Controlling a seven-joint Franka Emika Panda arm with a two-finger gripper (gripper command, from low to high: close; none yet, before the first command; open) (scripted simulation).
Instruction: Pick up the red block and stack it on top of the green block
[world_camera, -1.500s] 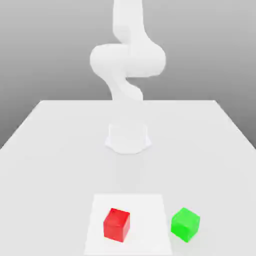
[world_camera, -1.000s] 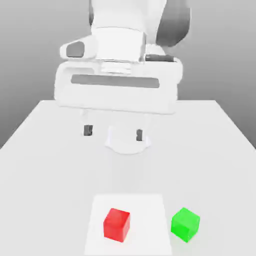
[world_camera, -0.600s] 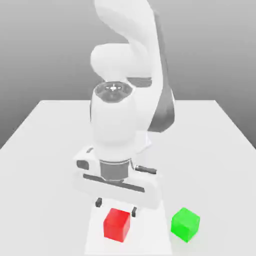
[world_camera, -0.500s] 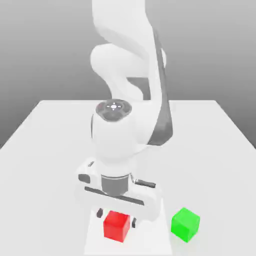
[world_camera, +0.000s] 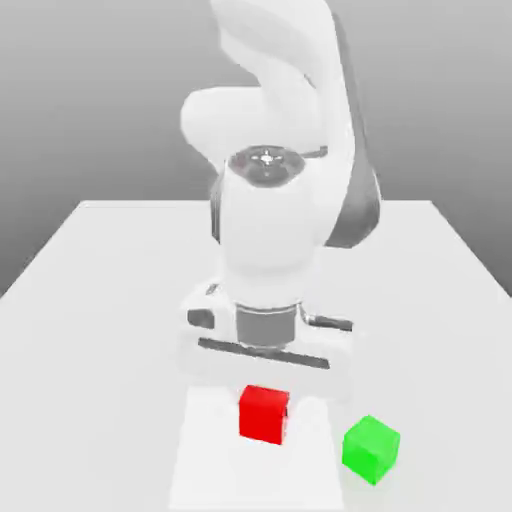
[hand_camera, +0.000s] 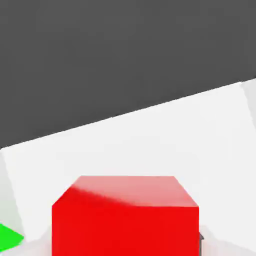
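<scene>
Red block (world_camera: 263, 414) — smooth, matt

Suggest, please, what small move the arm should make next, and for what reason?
I would carry the red block toward the exterior view's right, keeping it raised, until it is over the green block. It appears held between the jaws, up off the white sheet, while the green block sits apart, beside that sheet, with its top free.
</scene>
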